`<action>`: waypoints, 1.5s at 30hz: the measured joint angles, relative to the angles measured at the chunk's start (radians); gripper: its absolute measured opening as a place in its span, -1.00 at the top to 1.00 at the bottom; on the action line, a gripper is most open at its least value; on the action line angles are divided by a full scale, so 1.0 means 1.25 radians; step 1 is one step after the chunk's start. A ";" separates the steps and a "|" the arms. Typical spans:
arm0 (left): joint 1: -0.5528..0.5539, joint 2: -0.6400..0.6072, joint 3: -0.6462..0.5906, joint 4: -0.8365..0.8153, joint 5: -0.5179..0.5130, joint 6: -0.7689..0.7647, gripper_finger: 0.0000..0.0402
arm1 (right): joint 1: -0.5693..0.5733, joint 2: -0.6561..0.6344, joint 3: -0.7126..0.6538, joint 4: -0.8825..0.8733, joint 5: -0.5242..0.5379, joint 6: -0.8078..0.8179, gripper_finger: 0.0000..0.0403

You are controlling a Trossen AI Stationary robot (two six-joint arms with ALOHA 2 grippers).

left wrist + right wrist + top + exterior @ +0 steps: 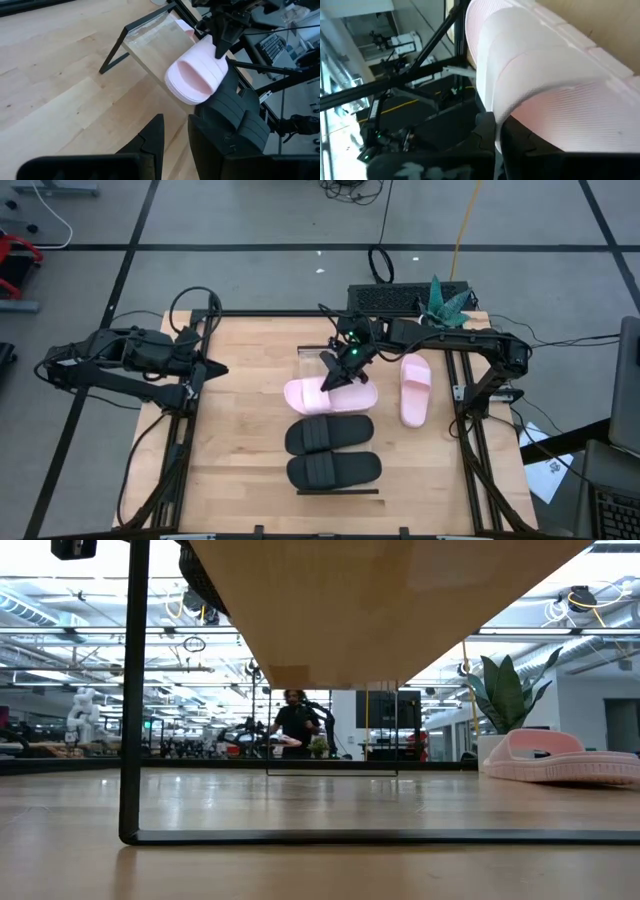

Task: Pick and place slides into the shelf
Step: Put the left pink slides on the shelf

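My right end effector [340, 367] is clenched on the strap of a pink slide [330, 395], which lies on the shelf [312, 358] toward the counter's [240, 430] far edge. Two black slides [330, 434] lie on the shelf beside it, toward the near edge. The other pink slide [415, 388] rests on the counter by the right edge. My left end effector [212, 368] hovers slightly parted and empty over the left edge.

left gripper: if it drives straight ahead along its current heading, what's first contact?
Likely the pink slide that the right gripper holds over the shelf. The left gripper points at it across bare table; depth is unclear.
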 joint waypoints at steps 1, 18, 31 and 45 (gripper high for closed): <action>0.000 0.000 0.000 0.000 0.000 0.000 0.59 | 0.000 0.000 0.000 0.000 0.012 -0.005 1.00; 0.000 0.000 0.000 0.000 0.000 0.000 0.59 | 0.017 0.000 0.000 -0.012 0.030 -0.017 1.00; 0.000 0.000 0.000 0.000 0.001 -0.001 0.59 | -0.002 0.000 0.000 -0.012 0.034 -0.031 1.00; 0.000 0.000 0.000 0.000 0.002 0.010 0.59 | 0.028 0.000 0.000 0.007 0.082 0.017 1.00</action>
